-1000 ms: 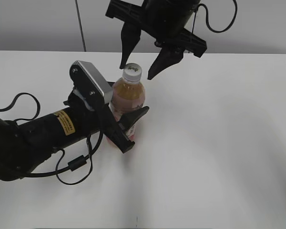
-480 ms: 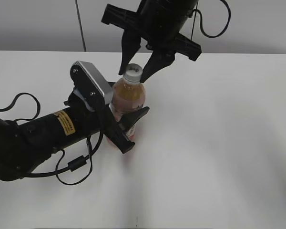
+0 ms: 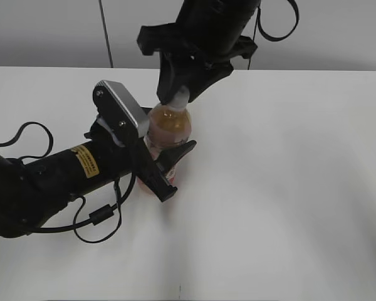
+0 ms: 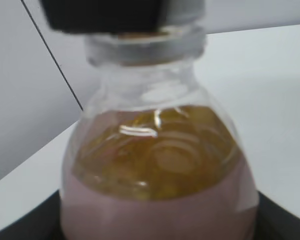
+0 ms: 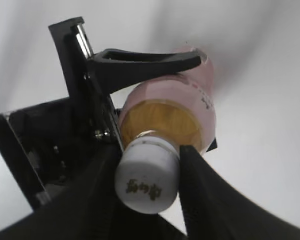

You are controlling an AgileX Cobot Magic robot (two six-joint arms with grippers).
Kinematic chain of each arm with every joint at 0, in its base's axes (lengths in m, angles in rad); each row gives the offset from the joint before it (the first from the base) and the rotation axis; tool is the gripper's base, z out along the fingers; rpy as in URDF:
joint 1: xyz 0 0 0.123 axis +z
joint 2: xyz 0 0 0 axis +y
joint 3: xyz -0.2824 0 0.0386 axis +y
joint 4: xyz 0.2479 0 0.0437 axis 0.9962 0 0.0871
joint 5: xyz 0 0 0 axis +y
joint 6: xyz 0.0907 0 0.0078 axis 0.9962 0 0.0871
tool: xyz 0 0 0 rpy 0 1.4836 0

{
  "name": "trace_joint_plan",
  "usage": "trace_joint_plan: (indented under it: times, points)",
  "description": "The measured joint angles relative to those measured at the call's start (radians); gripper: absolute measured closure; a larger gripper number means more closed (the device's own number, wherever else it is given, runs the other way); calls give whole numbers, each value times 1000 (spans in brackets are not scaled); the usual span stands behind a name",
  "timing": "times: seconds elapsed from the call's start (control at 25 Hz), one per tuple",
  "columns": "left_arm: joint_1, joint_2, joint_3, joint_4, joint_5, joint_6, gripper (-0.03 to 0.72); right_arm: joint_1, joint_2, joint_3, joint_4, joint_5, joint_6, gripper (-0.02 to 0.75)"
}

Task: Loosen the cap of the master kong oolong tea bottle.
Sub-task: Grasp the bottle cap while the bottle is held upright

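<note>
On a smooth white table point(image 3: 288, 188), the master kong oolong tea bottle point(image 3: 169, 128) is held upright, a clear rounded plastic shape filled with amber tea above a pale pink label. Its lower body is clamped between the matte black jaws of the left gripper point(image 3: 169, 164). At the neck, the cap point(image 5: 147, 182), small, round and white with a dark printed mark on top, is pinched from both sides by the black fingers point(image 5: 202, 200) of the right gripper point(image 3: 182, 94), which is lowered from above and closed on the cap
</note>
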Motion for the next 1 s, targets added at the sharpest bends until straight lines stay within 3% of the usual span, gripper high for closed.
trace_joint_plan:
  times: [0.32, 0.68, 1.0]
  points:
    - [0, 0, -3, 1, 17, 2, 247, 12, -4, -3, -128, 1, -555, 456]
    - [0, 0, -3, 1, 19, 4, 247, 10, -3, -3, -114, -1, -871, 456]
    - [3, 1, 0, -17, -4, -6, 247, 7, -2, -2, -57, -49, -1273, 456]
